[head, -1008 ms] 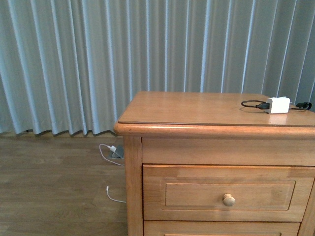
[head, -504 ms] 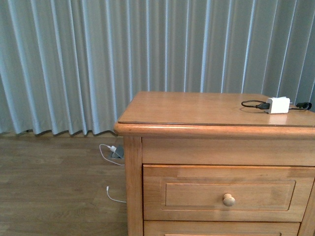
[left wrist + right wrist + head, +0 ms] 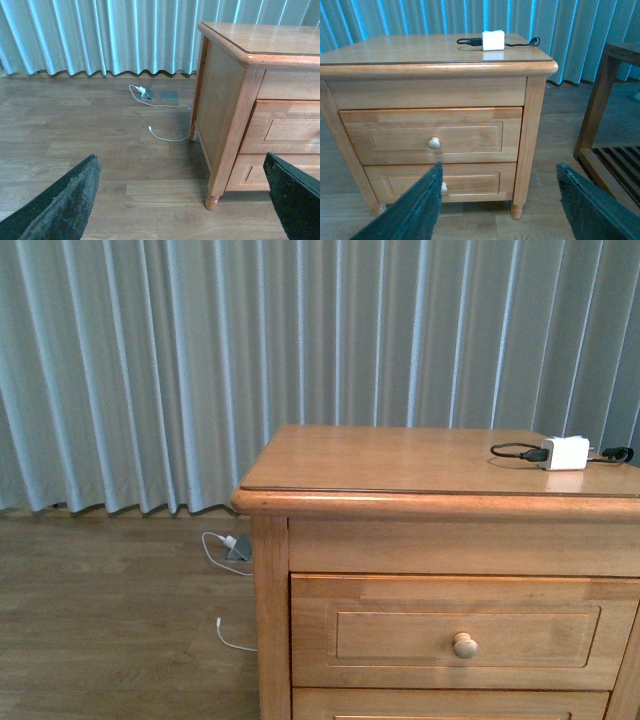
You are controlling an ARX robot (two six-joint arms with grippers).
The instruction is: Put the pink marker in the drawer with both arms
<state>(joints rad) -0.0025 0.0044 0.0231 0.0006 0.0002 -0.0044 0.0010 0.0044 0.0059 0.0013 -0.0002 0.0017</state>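
Note:
The wooden cabinet's top drawer (image 3: 465,632) is shut, with its round knob (image 3: 464,646) showing; the right wrist view also shows the drawer (image 3: 432,136). The pink marker is out of view in every frame. No arm shows in the front view. My left gripper (image 3: 185,200) is open above the floor, beside the cabinet's front left leg (image 3: 212,200). My right gripper (image 3: 500,205) is open, facing the cabinet's front from a distance, with nothing between its fingers.
A white charger block (image 3: 564,453) with a black cable lies on the cabinet top (image 3: 400,460). A white cable (image 3: 228,545) trails on the wooden floor by the curtain. A dark wooden rack (image 3: 610,125) stands beside the cabinet in the right wrist view.

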